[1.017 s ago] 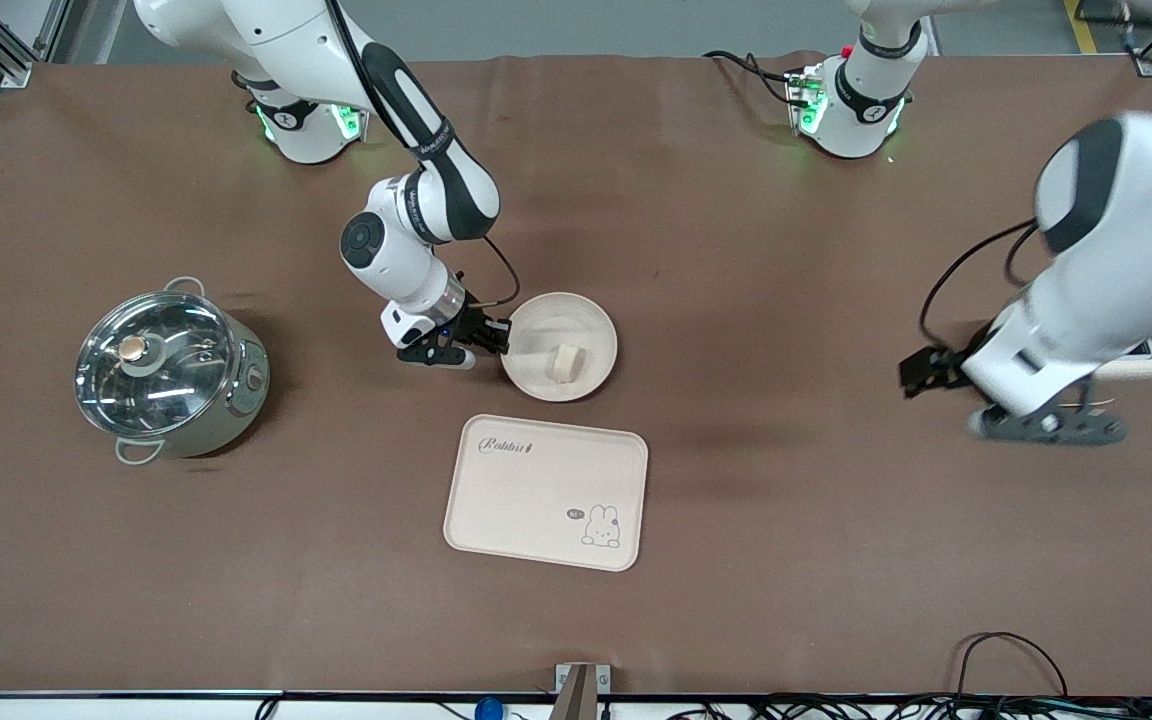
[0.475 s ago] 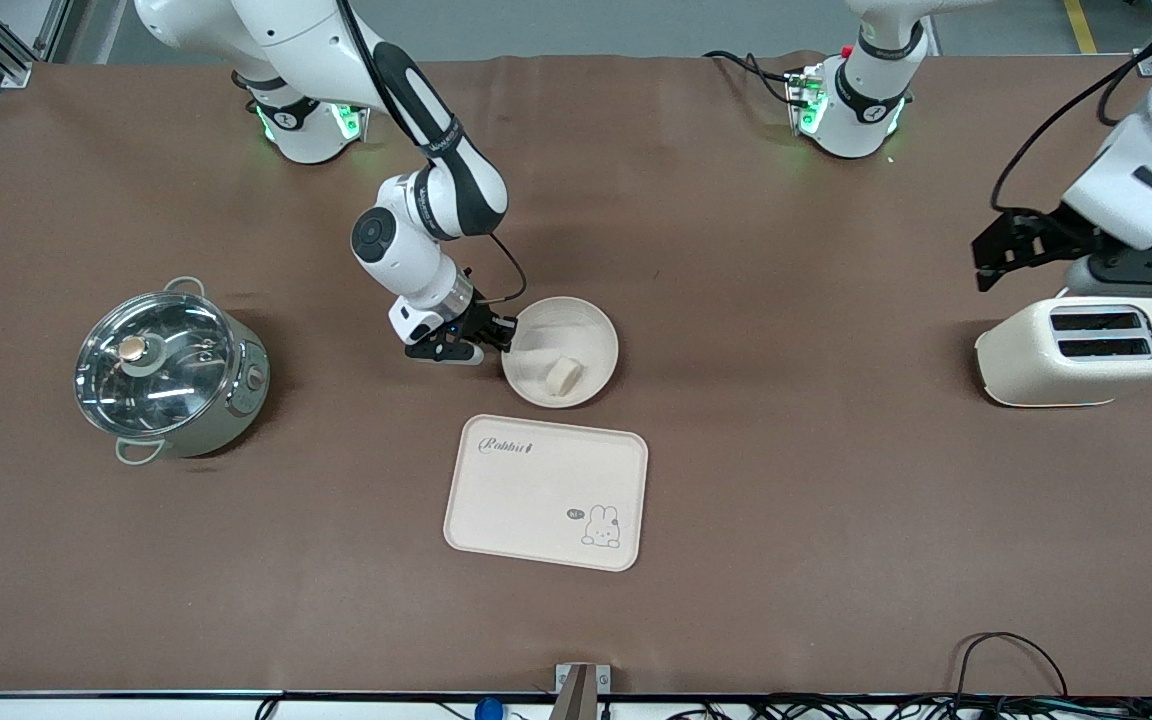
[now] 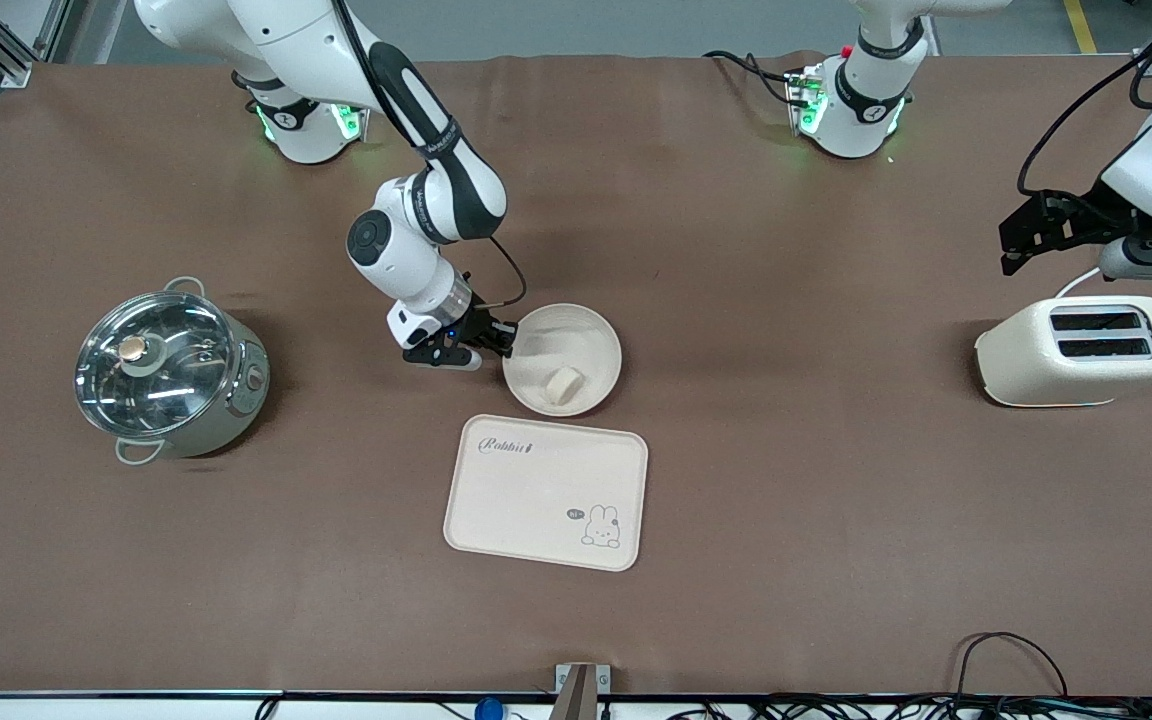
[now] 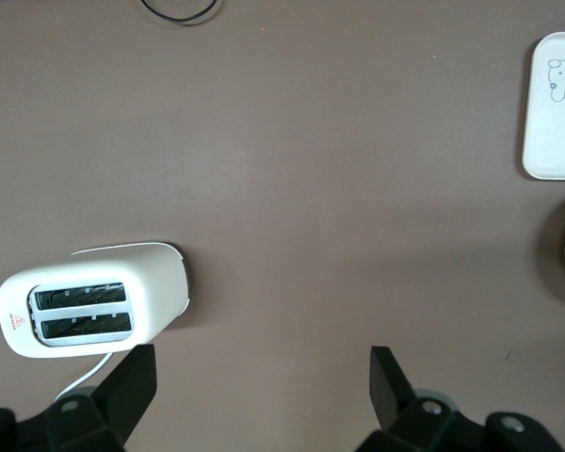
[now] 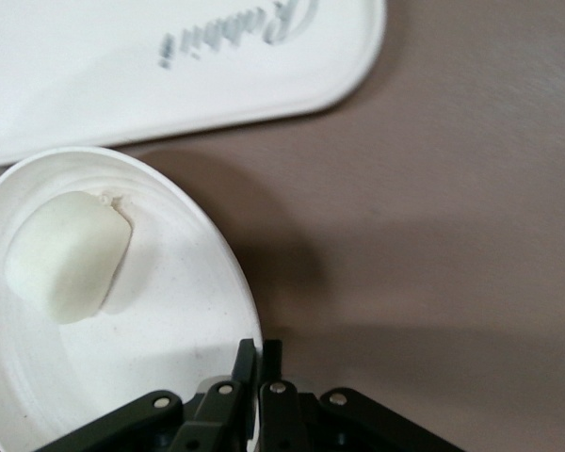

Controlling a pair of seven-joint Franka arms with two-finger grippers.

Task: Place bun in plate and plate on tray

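Observation:
The round cream plate [image 3: 576, 345] is tilted, lifted at the rim where my right gripper [image 3: 506, 340] is shut on it. The bun [image 3: 564, 385] lies inside the plate, slid to its low side nearer the front camera. In the right wrist view the fingers [image 5: 259, 363] pinch the plate's rim [image 5: 221, 254], with the bun [image 5: 66, 254] inside. The tray [image 3: 546, 492] with "Rabbit" lettering lies flat just nearer the front camera than the plate; it also shows in the right wrist view [image 5: 122, 75]. My left gripper [image 3: 1061, 240] is open and empty, up over the table near the toaster.
A cream toaster [image 3: 1081, 350] stands at the left arm's end of the table, also in the left wrist view [image 4: 94, 301]. A steel pot with a glass lid [image 3: 168, 368] stands at the right arm's end.
My right gripper has raised the plate's rim, tilting it, and the bun has slid to the low side. My left arm has risen and swung away from over the toaster.

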